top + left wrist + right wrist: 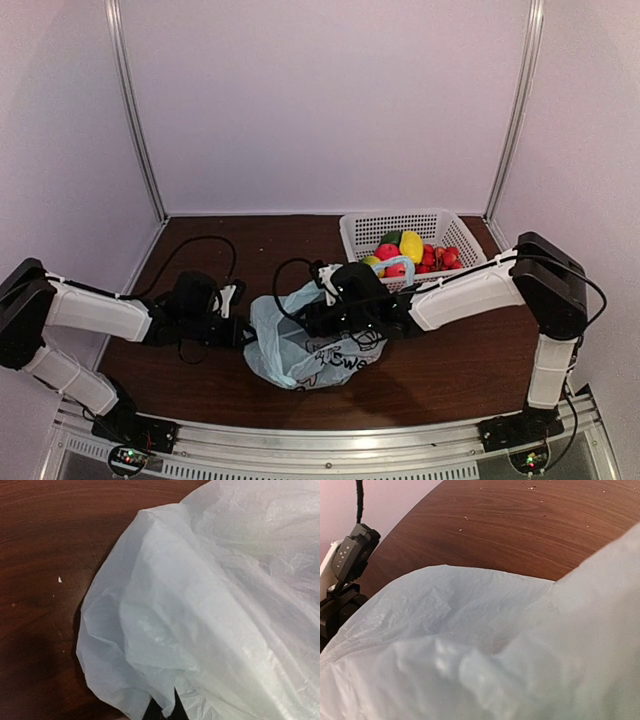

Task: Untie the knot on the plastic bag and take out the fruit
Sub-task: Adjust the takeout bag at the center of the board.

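The pale blue plastic bag lies crumpled on the brown table between my two arms, its black drawings facing the front. My left gripper is at the bag's left edge. In the left wrist view its dark fingertips are shut on a fold of the bag. My right gripper reaches into the bag's top from the right. The bag fills the lower part of the right wrist view and hides its fingers. The knot does not show. Fruit, red, yellow and green, lies in the white basket.
The basket stands at the back right, close behind my right forearm. A pale blue loop lies by the basket's front rim. Black cables curl over the table behind the left wrist. White walls close in the table on three sides.
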Available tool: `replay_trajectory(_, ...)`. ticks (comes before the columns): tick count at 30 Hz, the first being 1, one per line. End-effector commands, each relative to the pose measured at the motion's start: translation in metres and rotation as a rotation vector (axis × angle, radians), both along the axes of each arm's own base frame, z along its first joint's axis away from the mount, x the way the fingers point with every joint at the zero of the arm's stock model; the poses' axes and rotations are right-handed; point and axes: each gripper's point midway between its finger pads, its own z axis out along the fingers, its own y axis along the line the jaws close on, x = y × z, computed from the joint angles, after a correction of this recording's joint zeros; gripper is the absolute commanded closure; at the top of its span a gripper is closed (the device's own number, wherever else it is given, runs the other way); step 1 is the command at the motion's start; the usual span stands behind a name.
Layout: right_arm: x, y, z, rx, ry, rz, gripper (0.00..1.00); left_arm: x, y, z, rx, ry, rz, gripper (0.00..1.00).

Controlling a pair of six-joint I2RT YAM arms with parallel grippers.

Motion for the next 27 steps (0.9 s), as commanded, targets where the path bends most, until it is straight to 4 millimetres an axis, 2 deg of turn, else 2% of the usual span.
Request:
replay_trajectory(1, 0.006, -0.010, -0.014, -0.078, -0.004, -0.027, 0.38, 0.004, 0.005, -0.005, 0.015, -0.015, 0.013, 1.00)
replay_trajectory(7, -0.003, 0.010, -0.024, -0.087, 0.007, 0.045, 0.37, 0.006, -0.001, -0.004, -0.005, -0.021, -0.002, 1.00)
replay_trajectory(13, -0.005, 0.028, -0.028, -0.160, -0.027, 0.058, 0.25, 0.006, -0.011, 0.001, -0.045, -0.033, -0.039, 1.00)
replay_trajectory(17, -0.004, 0.036, -0.034, -0.180, -0.037, 0.066, 0.23, 0.007, -0.013, 0.003, -0.052, -0.033, -0.043, 1.00)
replay_trajectory(21, -0.002, 0.039, -0.046, -0.243, -0.055, 0.038, 0.25, 0.007, -0.013, 0.004, -0.061, -0.036, -0.044, 1.00)
replay_trajectory(27, 0.005, 0.024, -0.052, -0.364, -0.127, -0.071, 0.37, 0.013, -0.011, 0.009, -0.072, -0.064, -0.005, 1.00)
